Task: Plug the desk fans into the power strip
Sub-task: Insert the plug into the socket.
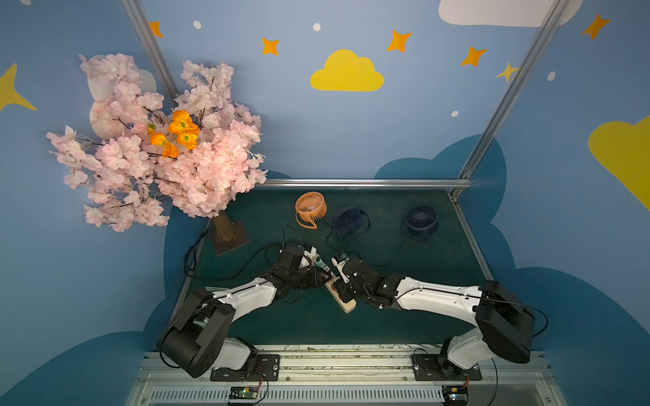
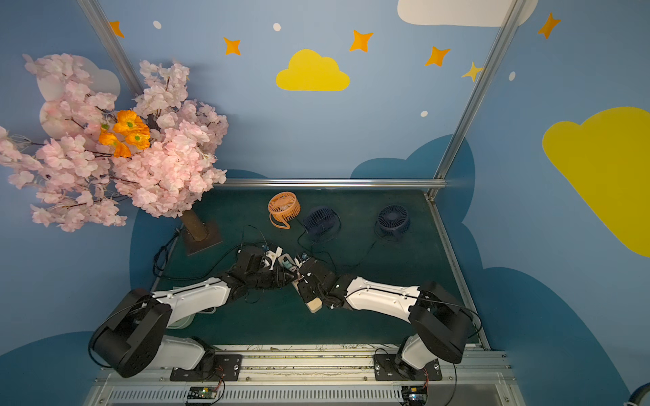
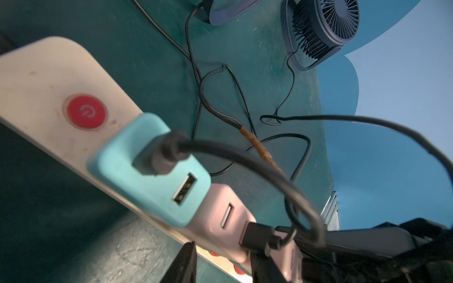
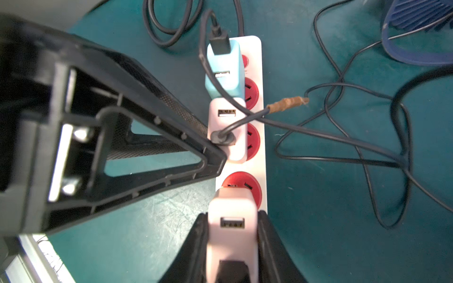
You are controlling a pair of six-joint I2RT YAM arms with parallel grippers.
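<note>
While your right end effector (image 4: 231, 220) is clamped on the pale adapter (image 4: 231, 245), both fingers flat against its sides, treat this as a seating job, not a reach. The strip (image 4: 260, 49) lies on the tabletop (image 4: 318, 220) between the two arms, slightly skewed in both top views, with a blue adapter (image 4: 224, 80) at its button end and a middle adapter (image 4: 226, 122) next along, each carrying a black cord. Your held adapter sits right over the last visible red socket (image 4: 241, 182), half covering it (whether its prongs have entered, I cannot tell). Line its body up square with the row before you press, and push straight down into the socket rather than along the strip, because a tilted prong will likely jam or skid the strip sideways. Your left end effector (image 3: 221, 254) stands partly open around the middle adapter; one finger tip touches that adapter's side in the right wrist view, but I cannot tell if it truly grips. Use it as a brace: hold the strip steady there, and do not tug the seated adapter loose. Watch the loose cords beside the strip, especially the one with the brown taped joint (image 4: 286, 103), so none gets pinched under the adapter. Ease off once the body looks flush with the strip.
</note>
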